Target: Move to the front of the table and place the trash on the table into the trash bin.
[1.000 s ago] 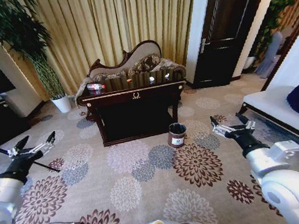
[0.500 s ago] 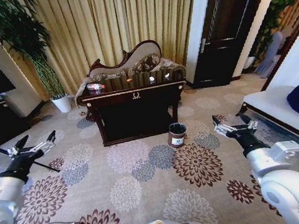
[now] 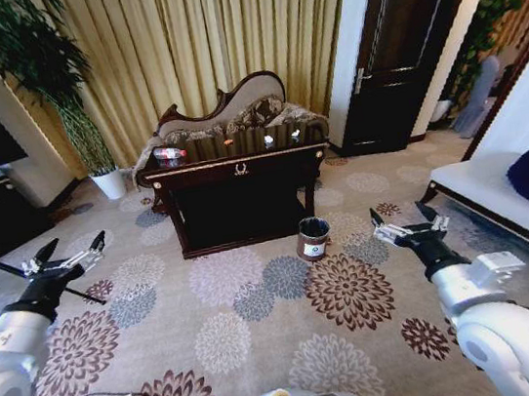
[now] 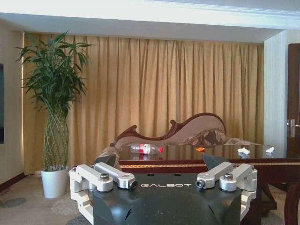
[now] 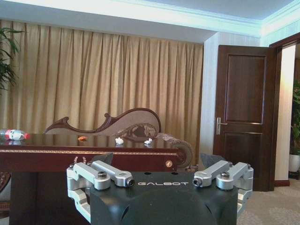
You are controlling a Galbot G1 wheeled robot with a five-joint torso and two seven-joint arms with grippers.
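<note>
Dark-brown polished wood marks the table (image 3: 240, 167), which you see across the flowered carpet (image 3: 260, 307), well ahead of the robot, with a carved sofa (image 3: 227, 110) and gold curtains (image 3: 212, 38) behind it. On the tabletop, the clear bottle (image 3: 169, 153) with its red cap lies on its side toward the robot's left end; from the left wrist view you find it again (image 4: 146, 148) resting flat, cap pointing toward the middle of the table. The orange scrap (image 3: 228, 143) sits near the centre, and two white crumpled scraps (image 3: 269, 140) lie toward the right end, apart from one another. The trash bin (image 3: 312, 237) stands on the carpet just off the table's front right leg, black liner rim up, white label facing you. A potted plant in a white pot (image 3: 108, 183) stands to the left of the table, and a dark door (image 3: 400, 41) to its right.

The left gripper (image 3: 64, 257) is held level above tabletop height on the left, over the carpet, fingers spread apart and grasping nothing. The right gripper (image 3: 406, 225) is held level above tabletop height on the right, to the right of the bin and apart from it, fingers likewise spread and unladen. Both are well short of the table.
</note>
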